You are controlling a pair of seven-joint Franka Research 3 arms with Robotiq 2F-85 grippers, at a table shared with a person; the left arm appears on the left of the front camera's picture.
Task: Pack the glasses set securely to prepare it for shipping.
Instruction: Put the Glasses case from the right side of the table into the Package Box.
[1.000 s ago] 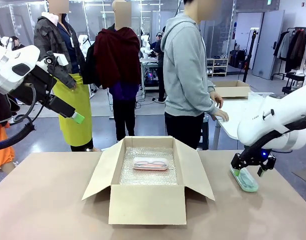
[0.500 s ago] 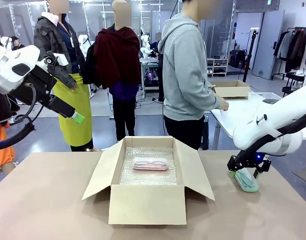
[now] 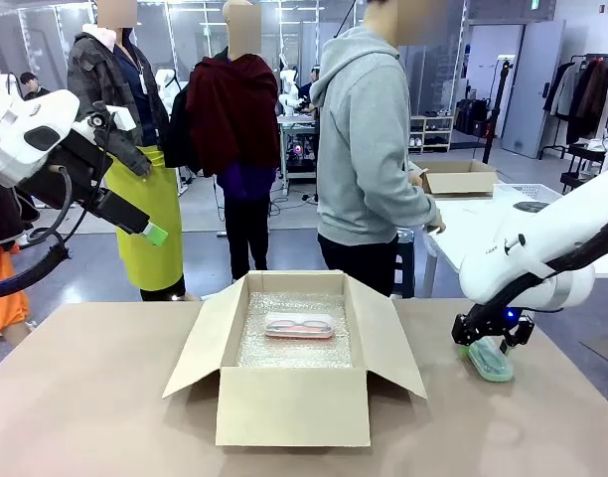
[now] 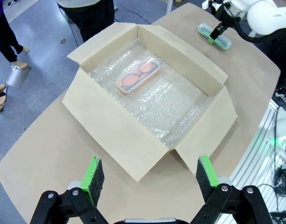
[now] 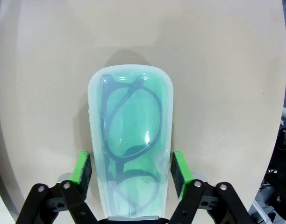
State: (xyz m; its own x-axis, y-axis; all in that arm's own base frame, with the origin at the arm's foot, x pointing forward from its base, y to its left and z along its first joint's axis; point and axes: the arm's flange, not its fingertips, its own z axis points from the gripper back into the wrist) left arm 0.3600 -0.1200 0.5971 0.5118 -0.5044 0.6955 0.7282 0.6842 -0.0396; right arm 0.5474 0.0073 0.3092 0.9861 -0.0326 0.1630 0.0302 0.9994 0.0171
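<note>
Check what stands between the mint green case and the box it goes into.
Nothing lies on the table between the mint green case and the cardboard box. Only the box's right flap faces it, so the case must go over that. The pink case leaves bubble wrap free.

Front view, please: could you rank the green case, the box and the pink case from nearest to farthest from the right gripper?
1. Green case, between the right gripper's pads, far right.
2. Box, in the middle, left of the gripper.
3. Pink case, inside the box on bubble wrap.
</note>
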